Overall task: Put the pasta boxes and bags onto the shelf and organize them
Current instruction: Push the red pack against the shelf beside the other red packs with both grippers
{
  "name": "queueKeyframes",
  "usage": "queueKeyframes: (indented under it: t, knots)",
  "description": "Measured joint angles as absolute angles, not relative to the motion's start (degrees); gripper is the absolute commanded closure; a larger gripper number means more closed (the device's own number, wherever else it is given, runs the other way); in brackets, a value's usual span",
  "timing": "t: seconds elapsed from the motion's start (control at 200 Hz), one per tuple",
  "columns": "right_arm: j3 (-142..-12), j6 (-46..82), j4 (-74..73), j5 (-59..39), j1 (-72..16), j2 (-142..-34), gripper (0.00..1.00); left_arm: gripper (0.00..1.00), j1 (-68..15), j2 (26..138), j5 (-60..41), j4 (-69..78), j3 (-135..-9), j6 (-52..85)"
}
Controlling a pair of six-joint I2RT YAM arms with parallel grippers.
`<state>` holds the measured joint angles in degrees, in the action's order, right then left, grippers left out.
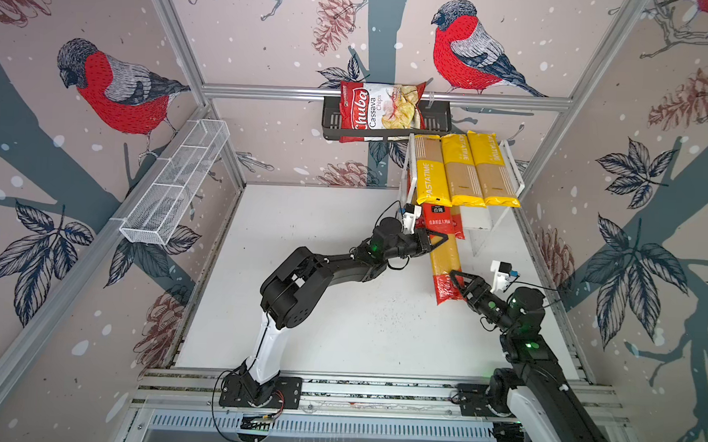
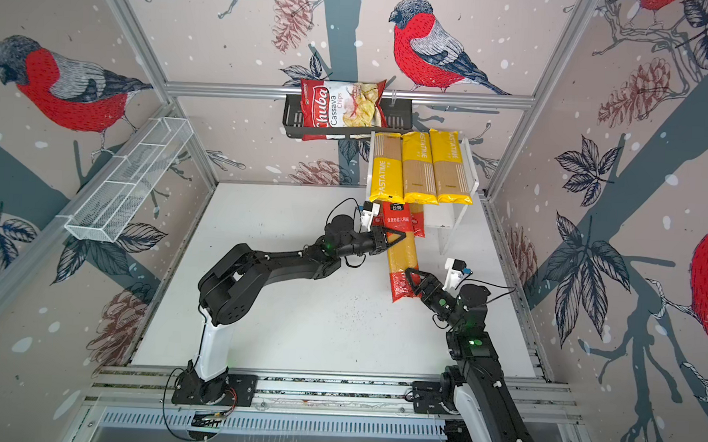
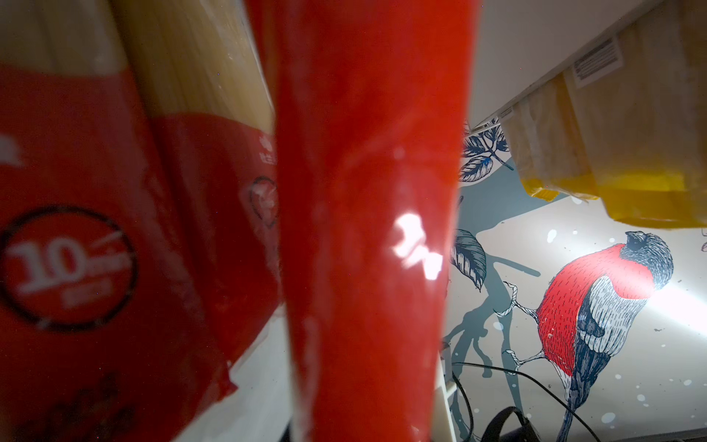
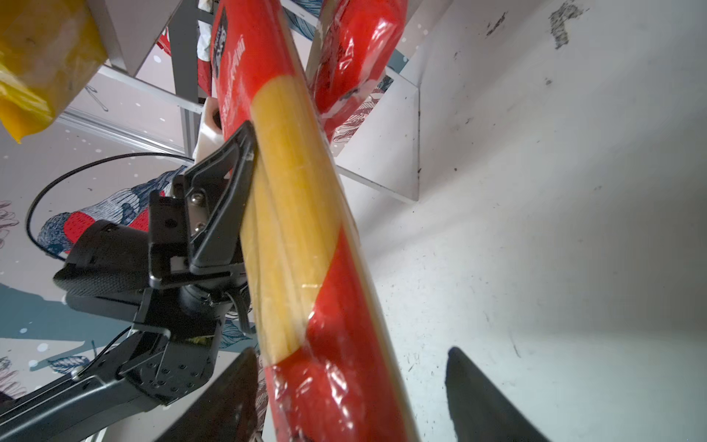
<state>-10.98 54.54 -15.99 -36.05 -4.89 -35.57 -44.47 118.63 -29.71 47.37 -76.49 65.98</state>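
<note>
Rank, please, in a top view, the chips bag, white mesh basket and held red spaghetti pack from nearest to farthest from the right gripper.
1. held red spaghetti pack: at the right gripper itself.
2. chips bag: back wall.
3. white mesh basket: left wall.

The left arm (image 1: 299, 277) and right arm (image 1: 536, 364) are matte black jointed housings above glossy white lower links (image 1: 268, 350), with green status lights (image 1: 528, 345), thin black cables (image 4: 134, 154) and white wrist camera mounts (image 1: 500, 275). Black triangular fingers (image 4: 225, 183) carry silver screws (image 4: 196, 197).

Lower shelf (image 1: 475, 222) right side bare, red packs (image 1: 459, 229) crowd left, held pack (image 1: 445, 256) across front
</note>
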Motion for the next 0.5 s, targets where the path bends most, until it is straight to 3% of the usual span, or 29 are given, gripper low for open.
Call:
queueKeyframes:
  t: [0.31, 0.495]
  knots:
    - [-7.5, 58.9, -21.4, -37.7, -5.9, -33.9, 0.34, 0.96, -44.5, 119.2, -29.6, 50.4, -76.2, 67.8]
    - [-6.4, 60.7, -24.0, -36.9, -8.6, -33.7, 0.49, 0.92, -44.5, 119.0, -29.9, 50.8, -76.1, 69.0]
